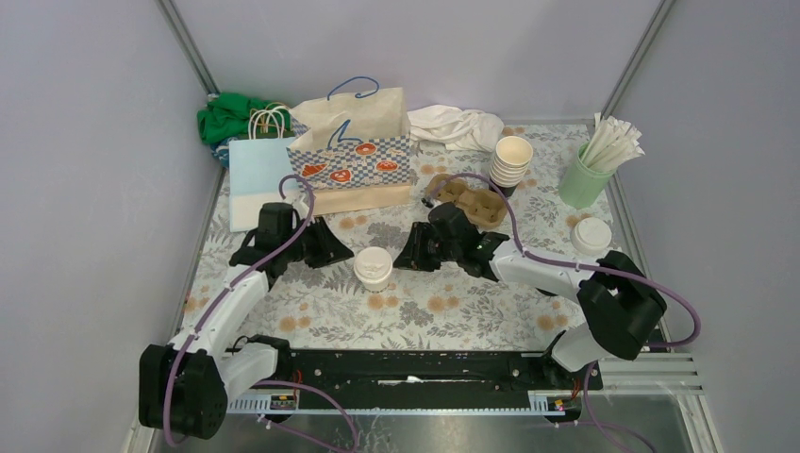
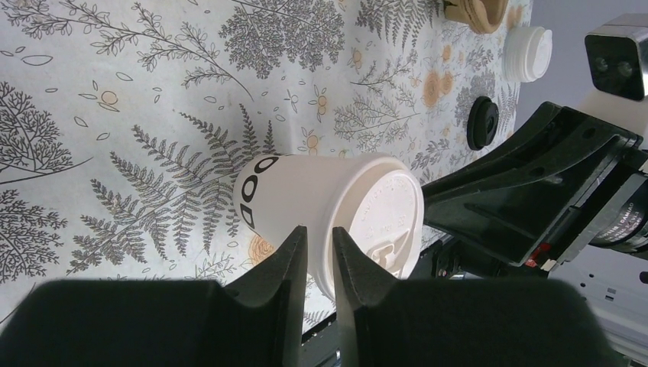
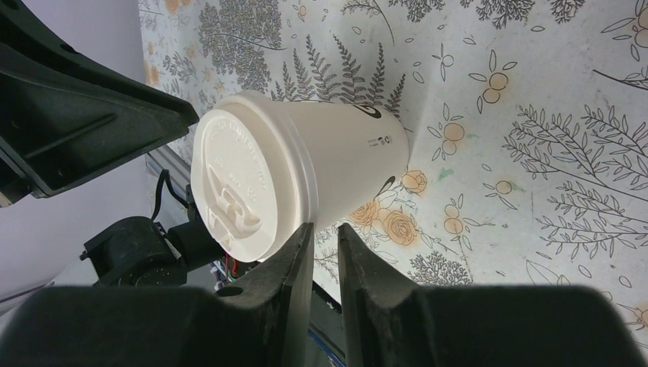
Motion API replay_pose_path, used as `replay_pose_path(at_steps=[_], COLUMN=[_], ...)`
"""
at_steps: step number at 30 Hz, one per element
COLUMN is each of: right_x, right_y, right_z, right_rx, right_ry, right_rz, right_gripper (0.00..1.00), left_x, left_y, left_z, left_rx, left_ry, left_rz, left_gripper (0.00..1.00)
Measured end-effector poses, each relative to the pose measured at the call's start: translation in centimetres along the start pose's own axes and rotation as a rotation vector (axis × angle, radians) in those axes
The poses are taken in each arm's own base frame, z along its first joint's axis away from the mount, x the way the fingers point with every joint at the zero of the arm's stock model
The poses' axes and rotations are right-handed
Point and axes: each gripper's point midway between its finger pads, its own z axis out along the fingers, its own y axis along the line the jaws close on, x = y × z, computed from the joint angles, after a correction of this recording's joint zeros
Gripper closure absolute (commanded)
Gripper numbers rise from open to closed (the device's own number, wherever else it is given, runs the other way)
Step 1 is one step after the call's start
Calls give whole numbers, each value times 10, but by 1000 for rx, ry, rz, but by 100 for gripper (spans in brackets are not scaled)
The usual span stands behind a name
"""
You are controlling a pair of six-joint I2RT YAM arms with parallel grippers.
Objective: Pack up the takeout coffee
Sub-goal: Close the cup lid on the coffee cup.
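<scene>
Two grippers flank one lidded cup; the other stock is listed after them.

1. Takeout coffee cup (image 1: 374,267): cream paper with dark lettering on its side and a white plastic lid. It stands upright on the floral tablecloth (image 1: 443,311), mid-table, nearer than the bags.
2. Left gripper (image 2: 315,232): just left of that cup and pointing at it. Its jaws are narrow, with a thin slit between the fingers and nothing in the slit. In the wrist view the tips overlap the lid's rim; whether they touch it cannot be told.
3. Right gripper (image 3: 325,228): just right of the same cup, facing the left gripper across it. Its jaws are likewise narrow and grip nothing. Contact with the cup cannot be told.
4. Stack of white plastic lids: on the right side of the table, well apart from both grippers.
5. Stack of open cups (image 1: 512,159): cream inside, far and right of centre, beside the cardboard cup carrier.
6. Cardboard cup carrier (image 1: 472,201): lies flat, just beyond the right gripper.
7. Mint-green tumbler (image 1: 583,179): holds white wrapped straws, far right.
8. Patterned paper bag (image 1: 354,142): blue handles, standing far and left of centre.
9. Light-blue bag (image 1: 258,170): white handles, just left of the patterned bag.
10. Green cloth (image 1: 226,118): bunched in the far left corner.
11. White cloth (image 1: 459,125): crumpled at the far edge, right of the patterned bag.
</scene>
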Motion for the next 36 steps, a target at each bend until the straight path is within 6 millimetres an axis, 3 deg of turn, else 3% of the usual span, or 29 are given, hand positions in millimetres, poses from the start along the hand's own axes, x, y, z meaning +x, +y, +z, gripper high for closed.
replay_pose_path(at_steps=[20, 28, 36], right_x=[-7, -4, -3], right_y=[12, 9, 12], right_z=[1, 5, 6], right_rx=[-29, -24, -31], right_ry=[-4, 12, 28], right_rz=[-8, -5, -5], right_gripper=[76, 77, 87], left_x=[11, 12, 10], left_y=[7, 6, 1], left_z=[2, 4, 9], left_rx=[-11, -5, 7], left_ry=[32, 38, 34], left_rz=[-35, -36, -30], left_gripper=[78, 85, 95])
